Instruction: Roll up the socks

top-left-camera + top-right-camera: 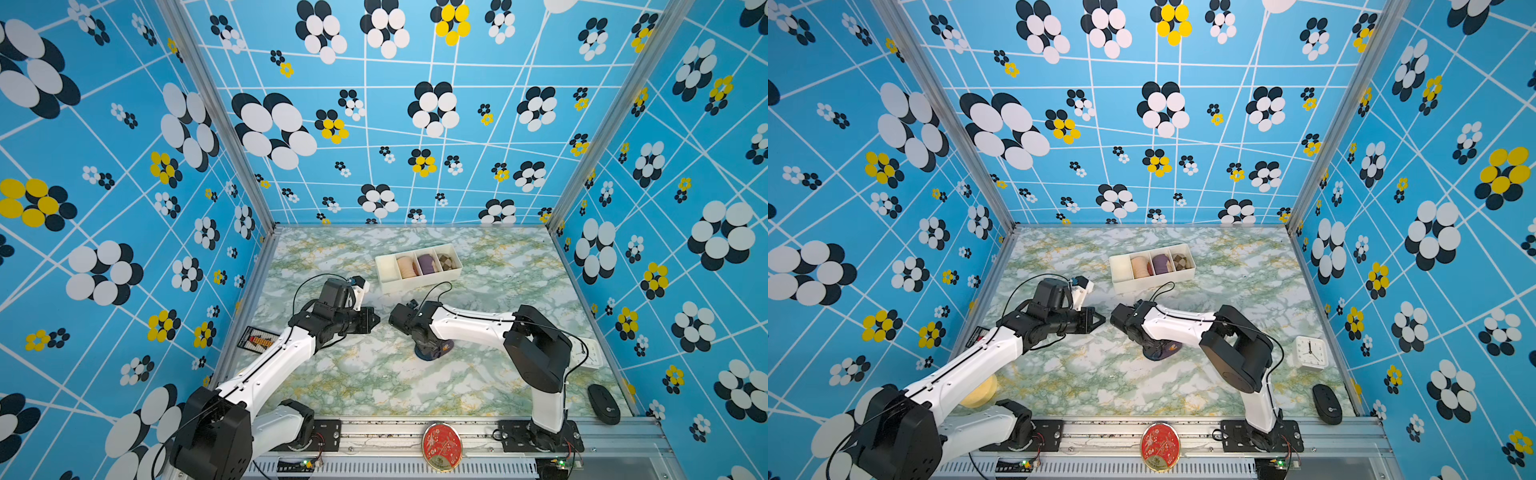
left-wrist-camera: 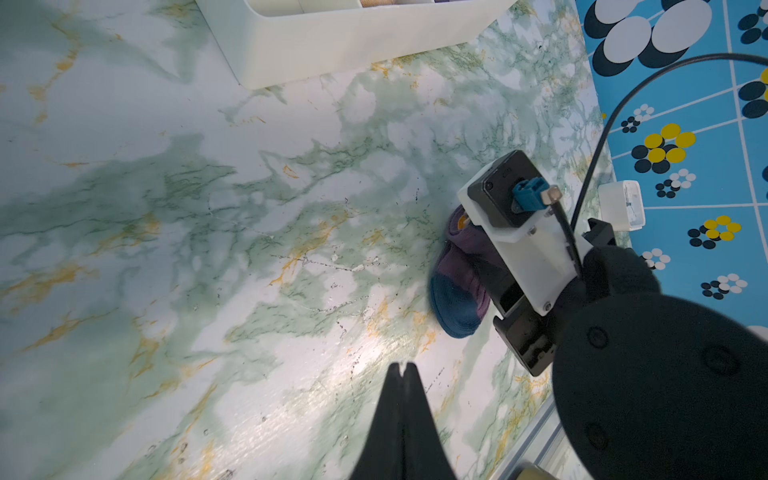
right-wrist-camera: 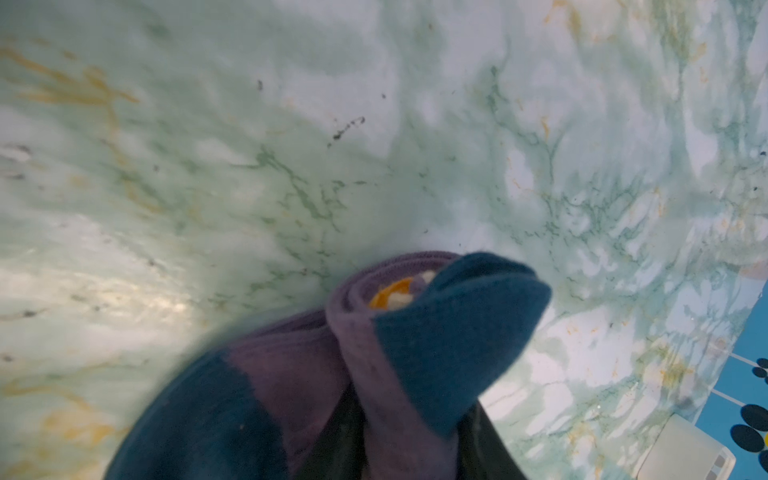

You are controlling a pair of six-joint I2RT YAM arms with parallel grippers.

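The socks point(image 1: 437, 352) point(image 1: 1163, 352) lie as one purple roll with a dark teal toe on the marbled table, right of centre in both top views. My right gripper point(image 1: 431, 348) point(image 1: 1156, 348) slants down onto them. In the right wrist view a purple fold of the socks point(image 3: 386, 340) fills the gap between the two black fingers point(image 3: 338, 440) of that gripper point(image 3: 415, 436), and orange cuff shows in the roll's core. My left gripper point(image 1: 376, 320) point(image 2: 402, 365) hovers to the left of the roll, shut and empty. The left wrist view shows the socks point(image 2: 455, 286) beneath the right wrist.
A white divided tray point(image 1: 419, 281) behind the grippers holds a peach roll point(image 1: 407, 266), a purple roll point(image 1: 428, 262) and a brown checked roll point(image 1: 446, 261). A white clock point(image 1: 1310, 352) and black mouse point(image 1: 603, 404) sit at the right, a red tin point(image 1: 441, 446) on the front rail.
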